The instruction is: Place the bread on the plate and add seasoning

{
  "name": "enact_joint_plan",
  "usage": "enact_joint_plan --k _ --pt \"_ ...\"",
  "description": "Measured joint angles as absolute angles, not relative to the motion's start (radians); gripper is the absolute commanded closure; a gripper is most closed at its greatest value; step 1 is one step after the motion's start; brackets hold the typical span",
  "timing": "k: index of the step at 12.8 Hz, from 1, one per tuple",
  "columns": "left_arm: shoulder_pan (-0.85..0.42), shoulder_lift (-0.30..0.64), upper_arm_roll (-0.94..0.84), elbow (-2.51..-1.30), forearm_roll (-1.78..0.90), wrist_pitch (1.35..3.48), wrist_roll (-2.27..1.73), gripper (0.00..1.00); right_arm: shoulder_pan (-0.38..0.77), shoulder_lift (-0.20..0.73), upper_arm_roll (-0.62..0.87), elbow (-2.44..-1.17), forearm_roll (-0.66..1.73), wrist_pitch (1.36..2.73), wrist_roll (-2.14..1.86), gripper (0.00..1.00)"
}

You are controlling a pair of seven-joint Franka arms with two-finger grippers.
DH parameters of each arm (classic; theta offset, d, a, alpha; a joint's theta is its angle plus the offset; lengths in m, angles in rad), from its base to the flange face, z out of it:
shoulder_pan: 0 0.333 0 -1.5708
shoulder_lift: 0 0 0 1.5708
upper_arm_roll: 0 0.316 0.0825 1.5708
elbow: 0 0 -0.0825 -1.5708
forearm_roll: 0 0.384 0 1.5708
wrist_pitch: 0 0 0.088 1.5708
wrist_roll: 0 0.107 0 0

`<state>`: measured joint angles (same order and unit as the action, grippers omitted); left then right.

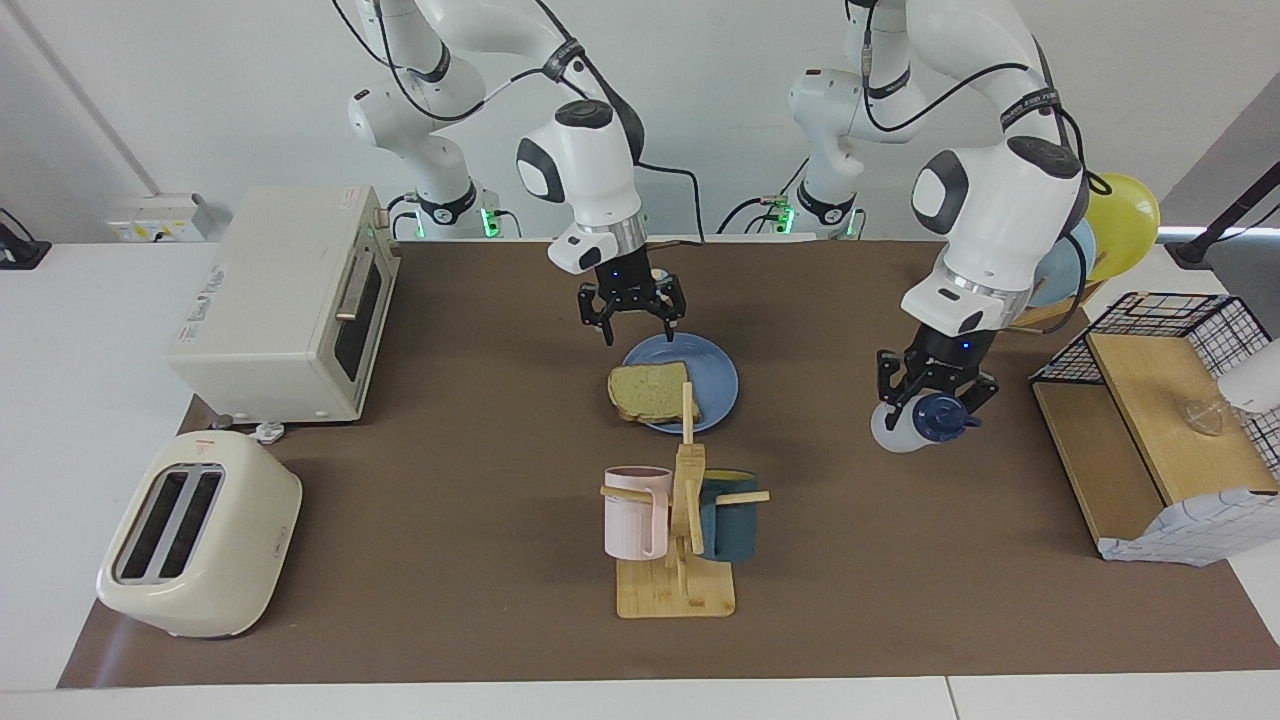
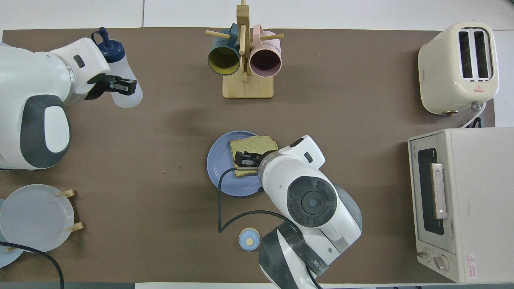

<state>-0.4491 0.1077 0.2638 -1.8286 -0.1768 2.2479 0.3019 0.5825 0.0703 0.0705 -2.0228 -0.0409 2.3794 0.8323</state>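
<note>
Now, from each claw outward:

Right claw: released, its dark fingers spread and empty, hanging well above the bread on the plate.

Left claw: clenched on the seasoning bottle, held up over bare worktop toward the left arm's end, well apart from the plate.

Bread: lies flat on the plate, overhanging the rim on the side toward the right arm's end. It is a square, porous slice, pale yellow-green with a tan crust.

Plate: flat, round, smooth medium blue with a slightly raised rim, near the middle of the worktop.

Seasoning bottle: translucent white plastic with a conical body, navy cap and loop; it is tilted in the grip, cap toward the camera in the facing view.

Step in hand: by my judgement the bread is placed and the seasoning is next.

Doing it well: carry the bottle high enough to pass the mug rack, which stands farther from the robots than the plate. Centre the cap over the slice before tipping, and wait for the right arm to draw off so the two do not meet.

Risk: the smooth cone could slip through the fingers when inverted.
</note>
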Motion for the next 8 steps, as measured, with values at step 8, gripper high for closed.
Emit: enact_joint_plan --k 8 --pt "-0.454 -0.034 0.251 -1.844 -0.177 1.915 0.624 1.0 0.462 0.111 0.065 -1.717 0.2 2.013 0.67 0.0"
